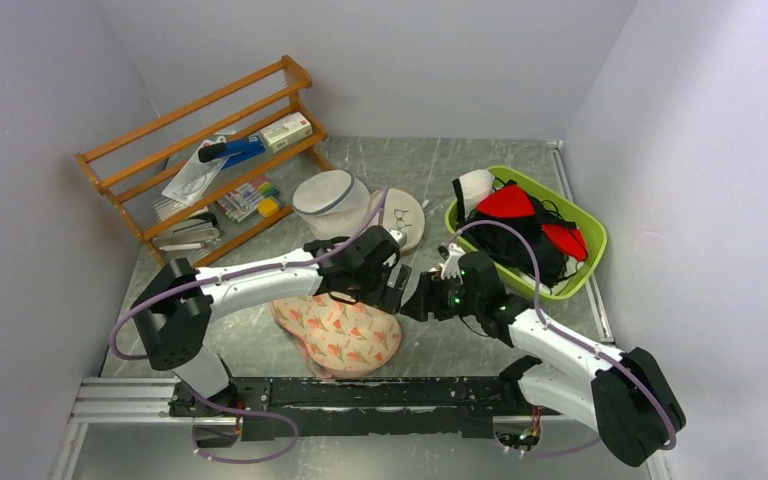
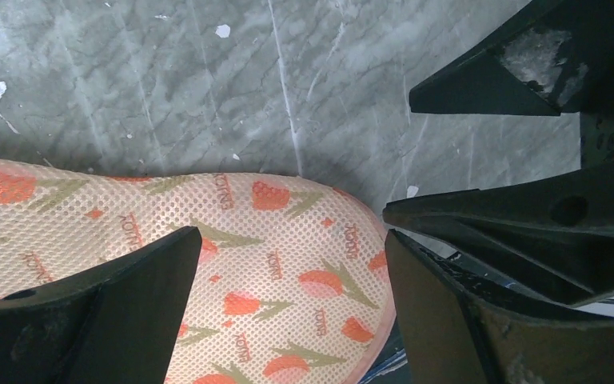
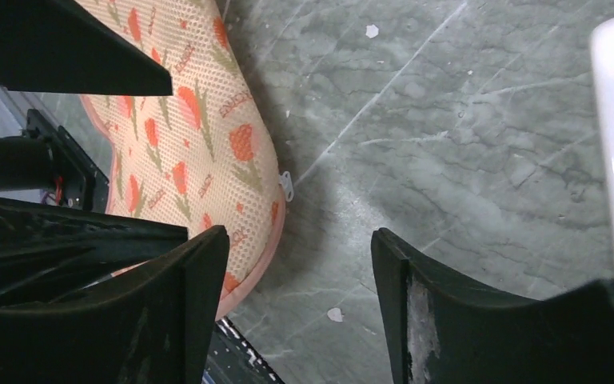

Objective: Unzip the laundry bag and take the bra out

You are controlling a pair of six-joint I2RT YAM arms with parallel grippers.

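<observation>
Top external alone: red bra

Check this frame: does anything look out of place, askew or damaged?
Nothing spilled. The wooden rack sits skewed to the walls, and the table is scratched with white flecks. The floral bag lies flat under the open left hand.

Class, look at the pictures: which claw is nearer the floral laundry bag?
Left. The left claw is open directly above the laundry bag's rounded end; the right claw is open beside that edge, above the table.
</observation>
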